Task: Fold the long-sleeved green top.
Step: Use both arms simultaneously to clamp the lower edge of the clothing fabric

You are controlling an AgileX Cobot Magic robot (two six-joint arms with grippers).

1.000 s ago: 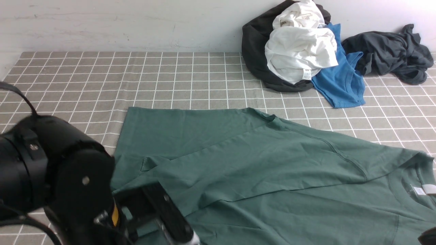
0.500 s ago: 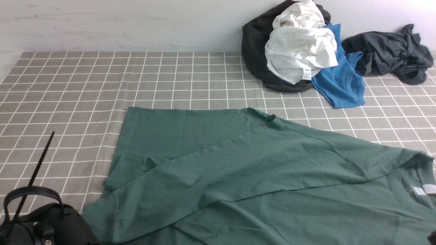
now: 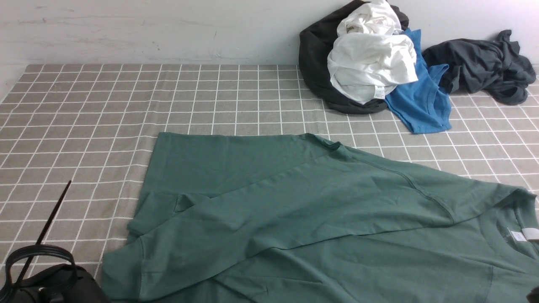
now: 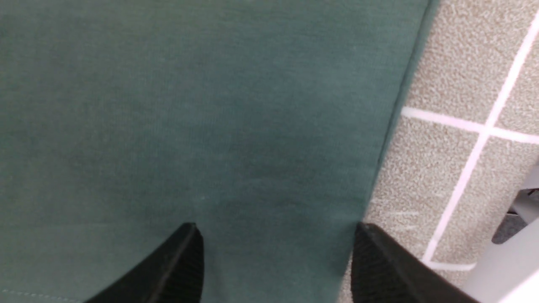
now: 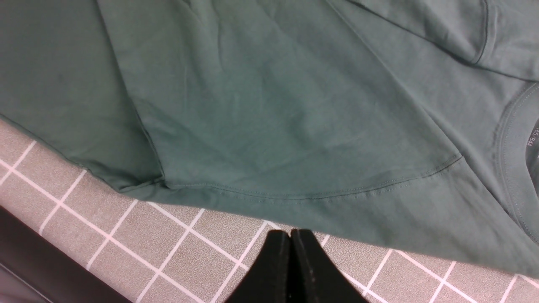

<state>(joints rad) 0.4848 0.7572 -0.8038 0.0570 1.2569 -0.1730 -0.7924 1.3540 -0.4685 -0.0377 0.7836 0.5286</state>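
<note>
The checked tablecloth [image 3: 84,105] carries the green long-sleeved top [image 3: 294,202] across its near half, long axis left to right, collar at the near right. The left gripper [image 4: 276,229], jaws apart, straddles the top's near-left edge and is nearer. The right gripper [image 5: 290,235], jaws together and empty, is held well above the table.

The green long-sleeved top [image 3: 320,210] lies spread on the checked cloth — one sleeve folded across its body — white neck tag showing.
</note>
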